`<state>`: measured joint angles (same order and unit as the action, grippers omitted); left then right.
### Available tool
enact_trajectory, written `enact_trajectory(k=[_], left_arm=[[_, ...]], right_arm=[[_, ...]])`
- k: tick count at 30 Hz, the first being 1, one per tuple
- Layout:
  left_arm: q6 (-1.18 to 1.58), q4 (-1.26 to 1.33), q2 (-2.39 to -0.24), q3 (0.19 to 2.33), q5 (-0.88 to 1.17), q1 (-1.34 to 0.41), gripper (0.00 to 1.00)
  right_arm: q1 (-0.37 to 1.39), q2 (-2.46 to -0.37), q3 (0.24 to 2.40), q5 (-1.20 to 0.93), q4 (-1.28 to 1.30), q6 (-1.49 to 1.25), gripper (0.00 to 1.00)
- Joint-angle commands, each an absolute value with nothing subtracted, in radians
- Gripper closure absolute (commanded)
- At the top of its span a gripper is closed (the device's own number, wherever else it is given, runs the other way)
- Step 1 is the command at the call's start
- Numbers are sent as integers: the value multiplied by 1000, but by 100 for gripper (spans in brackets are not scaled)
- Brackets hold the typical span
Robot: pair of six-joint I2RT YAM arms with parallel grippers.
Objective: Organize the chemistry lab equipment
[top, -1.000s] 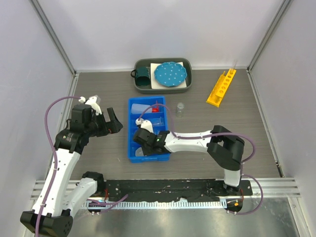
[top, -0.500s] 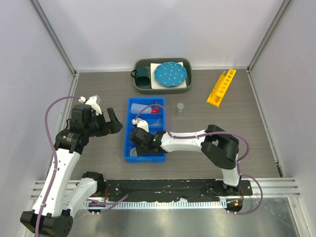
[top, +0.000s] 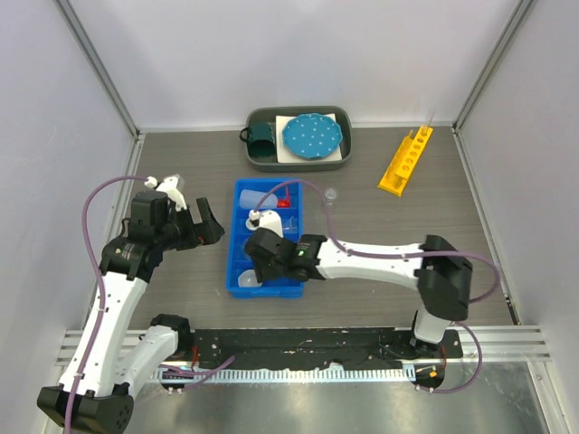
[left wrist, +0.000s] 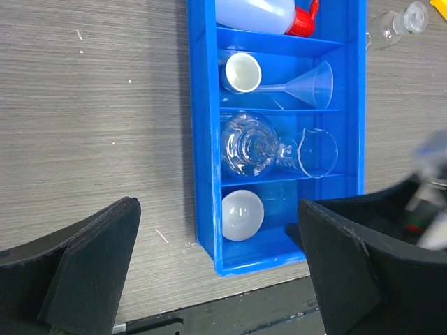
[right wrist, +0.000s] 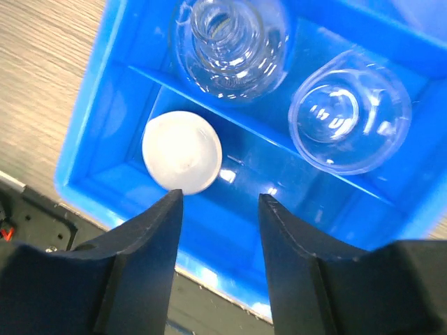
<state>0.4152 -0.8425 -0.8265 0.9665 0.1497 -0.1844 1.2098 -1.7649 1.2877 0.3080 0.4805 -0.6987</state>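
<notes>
The bottle (left wrist: 255,14), funnel (left wrist: 307,85), beaker (left wrist: 318,151) and dishes (left wrist: 242,215) lie in the blue tray (left wrist: 202,139); a small flask (left wrist: 398,24) just beside it and the yellow rack (top: 405,160) far from it seem left to do; the left claw (left wrist: 216,206) is wide open and the right claw (right wrist: 220,199) narrowly open, both empty.

Bin (left wrist: 202,139) bright blue. Squeeze bottle (left wrist: 255,14) white, nozzle (left wrist: 305,21) red. Round dish (right wrist: 181,151) white. Rack (top: 405,160) yellow. Plate (top: 312,135) blue, white dots. Mug (top: 262,140) teal. Tabletop (top: 371,212) grey-brown, wood grain.

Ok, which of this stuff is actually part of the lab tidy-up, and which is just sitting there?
Part of the job: squeeze bottle, funnel, round flask, beaker, white cup, white dish, all in the blue tray; small flask beside it; yellow rack.
Just lying about: teal mug, dotted plate, both in the grey tray.
</notes>
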Motion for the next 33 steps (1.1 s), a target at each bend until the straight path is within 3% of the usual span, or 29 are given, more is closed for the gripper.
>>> enact_trajectory(k=[1,7,14,23,33], left_arm=[[410,-827,-811,973,159,-189,0],[413,-822,-814,971,172,-187,0],[414,-822,-821,979,178,-189,0],[414,-822,-824,969,175,-189,0],[407,-827,-827,973,161,-189,0]], right_arm=[[1215,-1586,1338,434,581,-667,45],[1135,-1416,1310,459,650,-632,35],[812,-1359,1244,370,638,-548,33],[624,-1592,1365,368,606,-402,32],[528,-1843,1586,282,632,-359,20]])
